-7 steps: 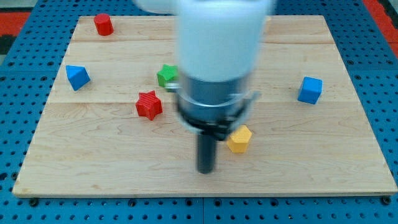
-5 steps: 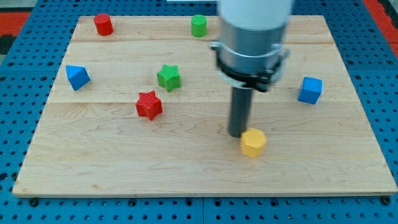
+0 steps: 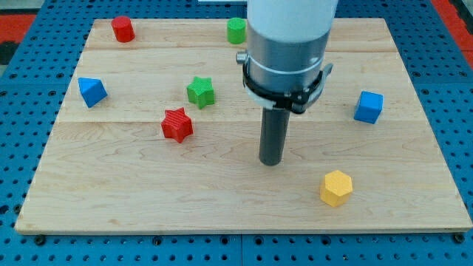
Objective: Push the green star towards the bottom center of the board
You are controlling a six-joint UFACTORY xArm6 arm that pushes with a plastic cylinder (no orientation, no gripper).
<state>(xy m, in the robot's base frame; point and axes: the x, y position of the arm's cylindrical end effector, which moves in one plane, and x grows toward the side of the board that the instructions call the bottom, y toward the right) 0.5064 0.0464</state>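
Blocks sit scattered: blue block (image 3: 92,91) far left, red cylinder (image 3: 123,29) upper left, red star (image 3: 177,124) just below-left of your ridged green star (image 3: 200,91), left of center. My tip (image 3: 271,162) rests bare, grasping nothing, well right of it; yellow hexagon (image 3: 336,188) lower right.

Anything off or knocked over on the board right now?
Nothing stands out. All seven blocks in view sit flat on the board, none tipped or hanging over an edge. My tip rests on bare wood, right of the green star and up-left of the yellow block, touching neither.
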